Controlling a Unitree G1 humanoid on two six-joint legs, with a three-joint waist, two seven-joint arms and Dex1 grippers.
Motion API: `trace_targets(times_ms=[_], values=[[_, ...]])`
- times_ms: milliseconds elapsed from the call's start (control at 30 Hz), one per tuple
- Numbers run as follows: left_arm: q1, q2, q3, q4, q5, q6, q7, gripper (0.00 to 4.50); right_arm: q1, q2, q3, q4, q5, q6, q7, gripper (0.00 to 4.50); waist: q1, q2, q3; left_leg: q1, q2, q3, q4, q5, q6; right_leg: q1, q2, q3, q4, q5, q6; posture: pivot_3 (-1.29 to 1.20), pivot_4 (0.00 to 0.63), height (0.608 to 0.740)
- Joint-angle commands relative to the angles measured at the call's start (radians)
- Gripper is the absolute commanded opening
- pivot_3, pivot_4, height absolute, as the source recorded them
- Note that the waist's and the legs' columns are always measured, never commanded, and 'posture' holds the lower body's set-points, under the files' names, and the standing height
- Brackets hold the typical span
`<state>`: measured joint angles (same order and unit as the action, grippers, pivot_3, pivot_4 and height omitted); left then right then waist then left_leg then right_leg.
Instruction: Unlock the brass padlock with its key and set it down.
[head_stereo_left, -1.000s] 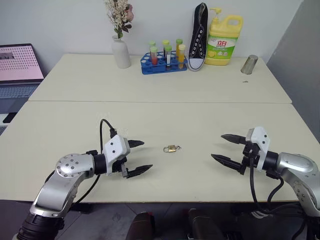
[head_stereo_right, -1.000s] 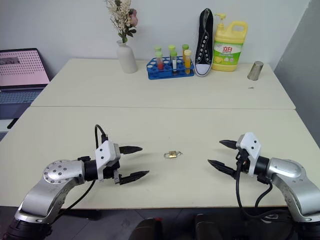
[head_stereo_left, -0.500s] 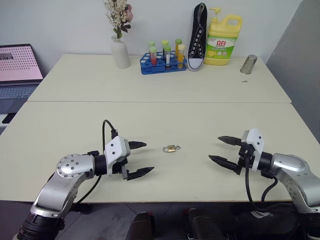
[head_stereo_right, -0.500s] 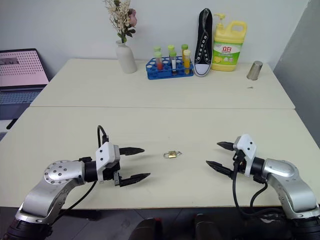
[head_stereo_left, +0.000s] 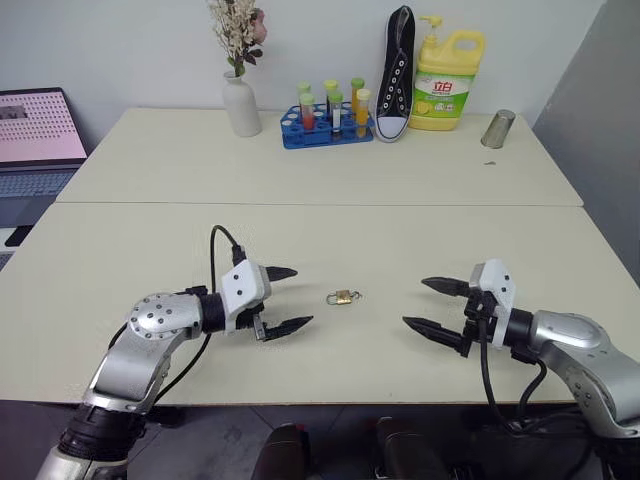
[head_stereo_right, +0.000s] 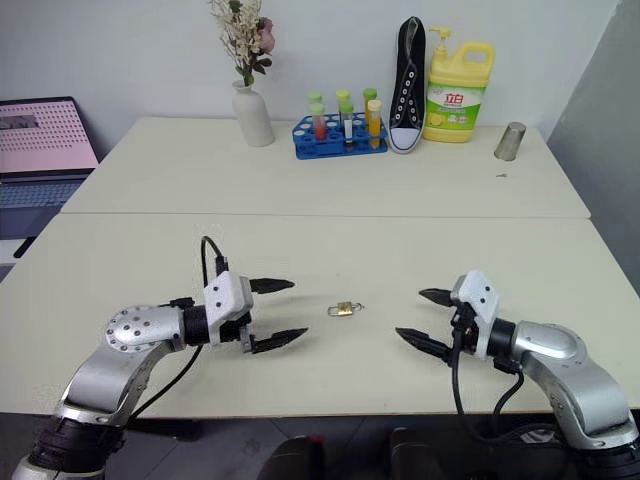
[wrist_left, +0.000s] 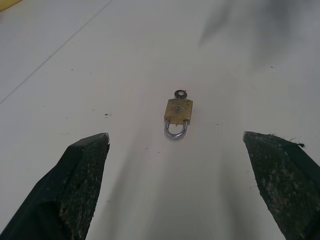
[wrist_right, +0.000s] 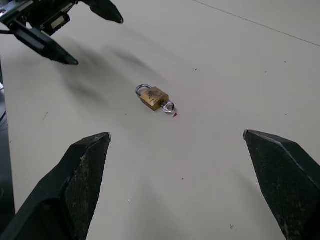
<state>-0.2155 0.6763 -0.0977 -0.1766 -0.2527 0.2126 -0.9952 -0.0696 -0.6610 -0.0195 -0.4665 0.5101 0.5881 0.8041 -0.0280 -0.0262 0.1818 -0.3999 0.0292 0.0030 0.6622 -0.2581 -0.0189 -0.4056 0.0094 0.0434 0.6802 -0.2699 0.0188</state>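
Observation:
The brass padlock (head_stereo_left: 342, 297) lies flat on the near table, its silver shackle (wrist_left: 175, 129) closed. Its key (wrist_left: 179, 94) sticks out of the body's bottom end, ring head showing (wrist_right: 168, 106). My left gripper (head_stereo_left: 289, 299) hovers open a short way to the padlock's left, tips pointing at it. My right gripper (head_stereo_left: 430, 306) stands open a little farther off on the padlock's right, also aimed at it. Nothing sits between either pair of fingers. In the right wrist view the left gripper (wrist_right: 90, 30) shows beyond the padlock (wrist_right: 153, 97).
Along the far table stand a white vase of flowers (head_stereo_left: 240, 105), a blue rack of test tubes (head_stereo_left: 327, 122), a black sneaker on end (head_stereo_left: 397, 75), a yellow detergent bottle (head_stereo_left: 447, 80) and a metal cup (head_stereo_left: 497, 129). A laptop (head_stereo_left: 37, 135) sits off the left edge.
Both grippers have closed in on the padlock from either side, the left moving right and the right moving left. The padlock has not moved.

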Motion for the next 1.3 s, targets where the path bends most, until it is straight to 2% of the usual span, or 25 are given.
trace_targets(times_ms=[33,267,367,1000,1100,1300], values=[[-0.065,-0.027,-0.062,0.061,0.034,-0.005,-0.020,4.50,-0.021,-0.002,0.005,-0.105,0.017,0.100,-0.081,4.46,0.000,0.000,0.000,0.000,0.000,0.000,0.000,0.000,0.000,0.000,0.001,0.000,0.000,0.000,0.000,0.00,0.150,0.740],[-0.190,-0.110,-0.154,0.248,0.123,-0.065,-0.025,4.50,-0.018,0.003,-0.005,-0.182,0.051,0.187,-0.143,4.46,0.000,0.000,0.000,-0.001,-0.001,0.000,0.001,0.000,0.000,0.000,0.002,0.000,0.000,0.000,0.000,0.00,0.150,0.740],[-0.228,-0.150,-0.179,0.298,0.147,-0.080,-0.022,4.50,0.028,-0.009,-0.014,-0.233,0.075,0.206,-0.138,4.46,0.001,0.000,0.000,-0.001,0.000,0.000,0.000,0.000,0.000,0.000,0.002,0.000,0.000,0.000,0.000,0.00,0.150,0.740],[-0.291,-0.219,-0.229,0.406,0.203,-0.042,-0.046,4.50,0.088,-0.013,-0.055,-0.288,0.149,0.248,-0.190,4.46,0.000,-0.001,0.000,-0.001,0.000,-0.001,0.001,0.000,0.000,0.000,0.002,0.000,0.000,0.000,0.000,0.00,0.150,0.740],[-0.292,-0.215,-0.238,0.409,0.211,-0.035,-0.053,3.97,0.093,-0.015,-0.057,-0.292,0.154,0.247,-0.196,4.50,0.000,-0.001,-0.001,0.000,0.000,-0.001,0.001,0.000,0.000,0.001,0.002,0.000,0.000,0.000,0.000,0.00,0.150,0.740],[-0.293,-0.203,-0.252,0.421,0.226,-0.031,-0.064,2.17,0.096,-0.021,-0.060,-0.290,0.155,0.244,-0.196,4.50,0.000,-0.001,-0.002,0.000,0.000,-0.001,0.001,0.000,0.000,0.001,0.002,0.000,0.000,0.000,0.001,0.00,0.150,0.740]])
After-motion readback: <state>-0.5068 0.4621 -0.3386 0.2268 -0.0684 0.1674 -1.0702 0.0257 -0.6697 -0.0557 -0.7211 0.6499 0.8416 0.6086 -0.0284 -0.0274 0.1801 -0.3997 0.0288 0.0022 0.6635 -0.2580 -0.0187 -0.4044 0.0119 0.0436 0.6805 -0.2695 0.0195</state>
